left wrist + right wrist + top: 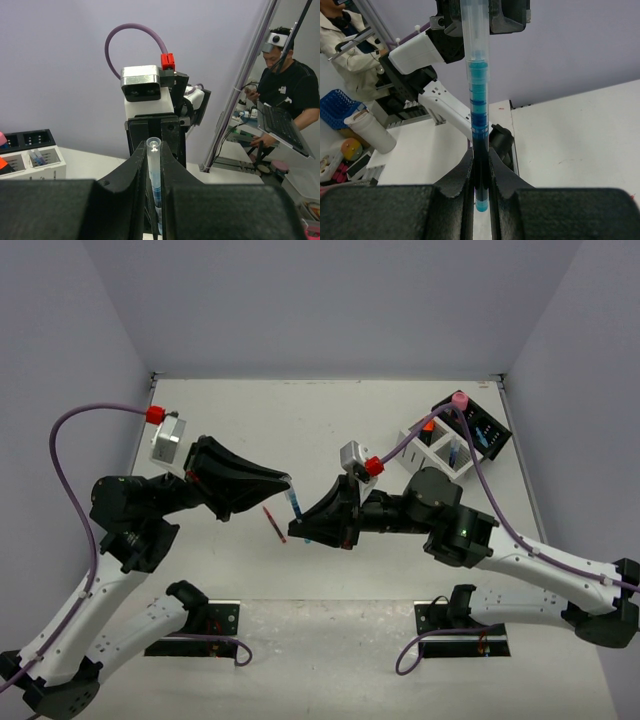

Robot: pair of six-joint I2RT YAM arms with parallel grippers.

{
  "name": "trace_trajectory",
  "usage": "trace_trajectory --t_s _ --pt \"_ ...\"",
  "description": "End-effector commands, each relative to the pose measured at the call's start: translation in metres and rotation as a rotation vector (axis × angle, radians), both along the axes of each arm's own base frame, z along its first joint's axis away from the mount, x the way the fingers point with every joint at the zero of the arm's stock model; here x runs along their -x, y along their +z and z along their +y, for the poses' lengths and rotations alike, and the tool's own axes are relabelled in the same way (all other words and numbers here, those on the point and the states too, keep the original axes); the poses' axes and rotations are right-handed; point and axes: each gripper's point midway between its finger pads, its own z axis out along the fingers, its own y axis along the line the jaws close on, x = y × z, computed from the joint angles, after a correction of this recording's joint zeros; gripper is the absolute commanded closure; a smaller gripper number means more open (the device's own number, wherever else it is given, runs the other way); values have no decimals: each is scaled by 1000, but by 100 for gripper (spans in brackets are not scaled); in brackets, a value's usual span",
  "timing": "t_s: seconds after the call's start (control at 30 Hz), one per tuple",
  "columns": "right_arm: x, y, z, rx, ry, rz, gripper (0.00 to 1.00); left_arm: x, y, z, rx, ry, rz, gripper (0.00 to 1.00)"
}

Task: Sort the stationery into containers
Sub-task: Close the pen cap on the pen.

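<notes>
One thin blue clear-barrelled plastic pen (479, 100): lower end pinched between the right gripper (480, 162) jaws, upper tip pinched between the left gripper (154, 155) jaws. Square your left hold on the barrel before loosening the right.

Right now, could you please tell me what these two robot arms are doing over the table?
Both grip one thin blue translucent pen above the white table, apparently a handover. The left gripper is closed on its clear end, the right gripper on its darker end. A thin red pen lies on the table beside them; the white slotted organiser box and the black organiser box stand at the far right.
</notes>
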Motion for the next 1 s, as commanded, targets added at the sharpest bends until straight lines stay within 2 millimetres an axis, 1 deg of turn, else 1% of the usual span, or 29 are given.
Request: trace_trajectory --t_s 0.0,0.03,0.07,0.17,0.27,0.33,0.43,0.47,0.5,0.53,0.57,0.63,0.67,0.7,0.77,0.8,0.83,0.87,0.9,0.93,0.97 --pt "2 31 1 -71 13 -25 100 2 2 -3 -2 -34 -11 95" --pt "3 31 2 -71 20 -25 100 2 2 -3 -4 -34 -15 99" --pt "2 31 2 -71 18 -25 100 2 2 -4 -7 -33 -19 100" --pt "-5 31 4 -79 -18 -26 100 3 -4 -5 -23 -49 -36 100" --pt "-16 40 2 -117 -86 -12 100 7 -15 -5 -30 -64 -44 100" --pt "-22 48 0 -148 -123 -11 100 5 -33 -6 -46 -62 -17 100" --pt "-35 72 -11 -247 -213 -21 100 1 -61 -6 -61 -43 35 100" --pt "-36 83 -14 -274 -225 -29 100 0 -68 -6 -68 -41 53 100" --pt "-38 83 -14 -273 -232 -36 100 0 -75 -7 -76 -48 69 100" --pt "-39 89 -15 -274 -237 -44 100 1 -81 -7 -82 -57 87 100" --pt "-38 106 -17 -285 -241 -57 100 1 -90 -8 -94 -72 129 100" --pt "-36 112 -16 -300 -225 -77 100 2 -95 -8 -104 -80 145 100" --pt "-36 106 -12 -286 -214 -75 100 2 -96 -8 -110 -73 145 100" --pt "-35 98 -7 -266 -198 -78 100 3 -90 -6 -104 -56 122 100" --pt "-29 70 2 -205 -147 -89 100 1 -81 -2 -102 -17 111 100" --pt "-25 58 6 -182 -118 -98 100 -2 -76 -2 -110 8 96 100" --pt "-16 45 8 -154 -68 -117 100 -8 -68 0 -132 54 92 100" --pt "-9 31 11 -122 -34 -118 100 -8 -44 6 -134 97 65 100" --pt "-5 19 12 -95 -8 -116 100 -11 -36 8 -159 127 72 97" --pt "-2 11 13 -76 8 -111 100 -16 -40 7 -183 141 90 90" --pt "0 4 14 -56 15 -102 100 -13 -28 10 -172 146 72 73"
